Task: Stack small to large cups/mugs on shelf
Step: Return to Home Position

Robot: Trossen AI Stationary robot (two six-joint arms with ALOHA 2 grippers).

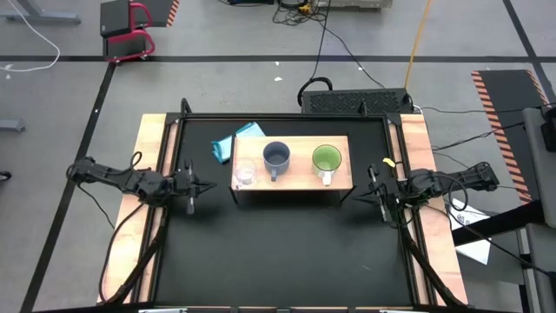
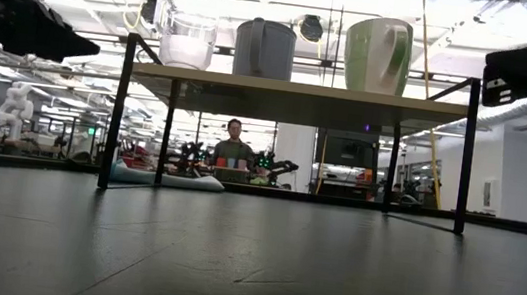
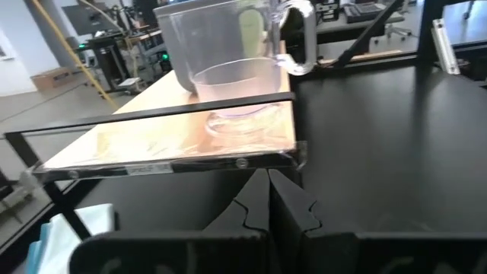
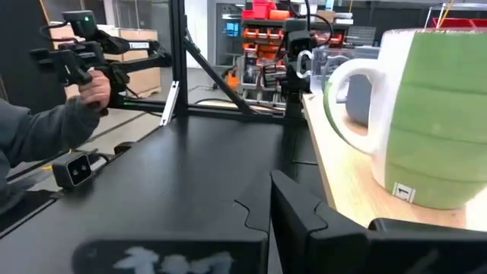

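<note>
Up on the shelf [image 1: 295, 176], left to right: clear glass cup [image 1: 244, 174], grey-blue mug [image 1: 276, 157], green mug [image 1: 327, 159], all upright and apart. On the tabletop [image 1: 278, 252] by the shelf's far left corner, a crumpled blue cloth [image 1: 234, 142]. Beyond the tabletop, a seated person [image 2: 234, 146]. Left gripper [image 1: 208, 185]: just left of the shelf, near the glass cup, fingers together, empty. Right gripper [image 1: 358, 198]: just right of the shelf, near the green mug, fingers together, empty.
</note>
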